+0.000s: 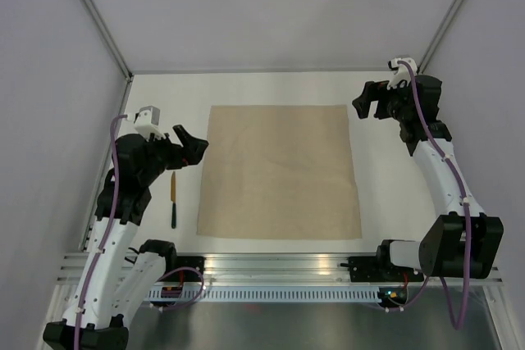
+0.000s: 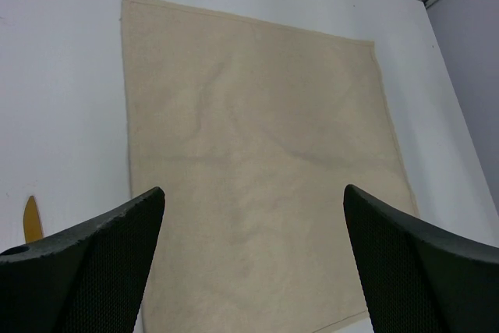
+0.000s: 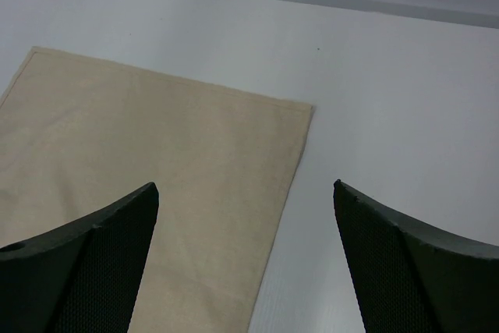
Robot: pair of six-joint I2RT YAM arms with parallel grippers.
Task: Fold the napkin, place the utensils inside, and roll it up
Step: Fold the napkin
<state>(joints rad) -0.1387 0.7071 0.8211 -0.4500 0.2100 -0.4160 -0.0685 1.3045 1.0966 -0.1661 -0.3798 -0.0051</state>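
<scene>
Left gripper (image 1: pixel 194 147) and right gripper (image 1: pixel 369 108) were held open, empty, flanking the unfolded napkin (image 1: pixel 281 171) at frame centre; edge grasps were judged required next.

The top camera is fixed above and behind my bases and looks steeply down, taking in the whole desk (image 1: pixel 164 96). My left wrist camera sights out between the fingers of the left claw (image 2: pixel 253 193), high over the table, across the napkin (image 2: pixel 257 154) from its left side. My right wrist camera sights between the fingers of the right claw (image 3: pixel 245 186) onto one napkin corner. All three views share the napkin.
</scene>
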